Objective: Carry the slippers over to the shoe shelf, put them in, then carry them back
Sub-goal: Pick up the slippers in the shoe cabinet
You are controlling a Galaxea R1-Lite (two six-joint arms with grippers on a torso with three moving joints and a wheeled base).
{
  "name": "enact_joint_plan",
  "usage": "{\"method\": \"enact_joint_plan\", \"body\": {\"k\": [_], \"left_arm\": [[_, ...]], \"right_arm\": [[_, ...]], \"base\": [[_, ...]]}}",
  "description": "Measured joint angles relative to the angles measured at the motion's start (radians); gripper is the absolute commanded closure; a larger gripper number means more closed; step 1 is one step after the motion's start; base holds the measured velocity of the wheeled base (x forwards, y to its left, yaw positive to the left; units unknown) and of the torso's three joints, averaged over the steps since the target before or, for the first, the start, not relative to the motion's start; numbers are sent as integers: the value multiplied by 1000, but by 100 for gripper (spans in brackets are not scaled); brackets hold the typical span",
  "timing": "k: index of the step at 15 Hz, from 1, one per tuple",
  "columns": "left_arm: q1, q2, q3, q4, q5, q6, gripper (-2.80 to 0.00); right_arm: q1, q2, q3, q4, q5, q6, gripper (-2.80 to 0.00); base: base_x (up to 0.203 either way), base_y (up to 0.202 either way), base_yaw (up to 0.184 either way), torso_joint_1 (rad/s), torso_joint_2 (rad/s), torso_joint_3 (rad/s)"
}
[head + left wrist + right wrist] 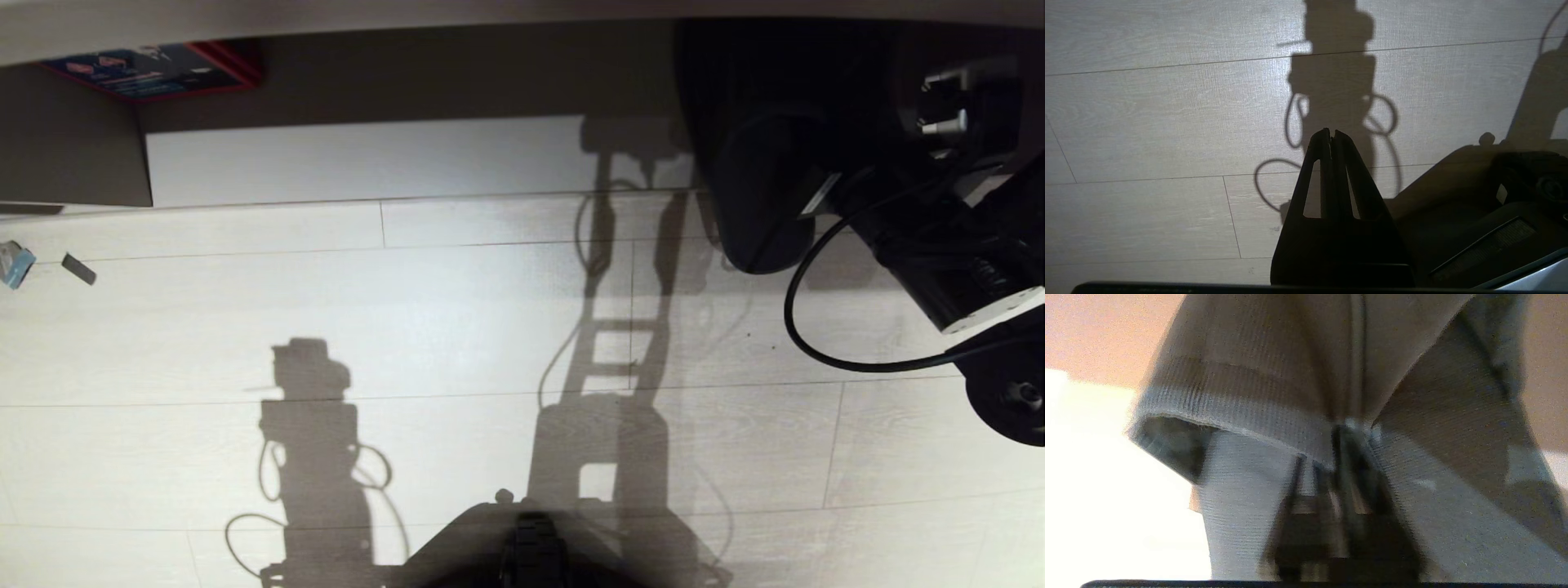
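The slippers [755, 184] hang as a dark mass at the right, in front of the shoe shelf [367, 159], whose pale bottom board runs along the back. Their lower end sits over the shelf's front edge and the floor. Up close, the slippers [1241, 388] are grey ribbed fabric, and my right gripper [1327, 443] is shut on their edges where the two meet. The right arm [939, 261] reaches in from the right. My left gripper [1331, 132] is shut and empty, hanging over the floorboards.
A red-edged box [163, 69] lies in the unit at the back left, beside a taupe upright panel [73, 147]. Two small scraps [79, 269] lie on the floor at the left. My base [531, 547] is at the near edge. A black cable [816, 335] loops off the right arm.
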Motion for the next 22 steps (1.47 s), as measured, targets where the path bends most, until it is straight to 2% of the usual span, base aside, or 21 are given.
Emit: {"method": "enact_joint_plan", "body": {"k": [8, 13, 17, 22], "left_arm": [[0, 0, 0, 0, -1, -1, 0], [0, 0, 0, 0, -1, -2, 0], [0, 0, 0, 0, 0, -1, 0], [0, 0, 0, 0, 0, -1, 0]], "right_arm": [[0, 18, -25, 13, -4, -7, -280], [-3, 1, -12, 49, -12, -80, -280], [-6, -2, -17, 54, -24, -95, -280], [-15, 43, -95, 56, -20, -111, -280]], "base": [[0, 0, 0, 0, 0, 0], [0, 0, 0, 0, 0, 0], [0, 0, 0, 0, 0, 0], [0, 0, 0, 0, 0, 0]]}}
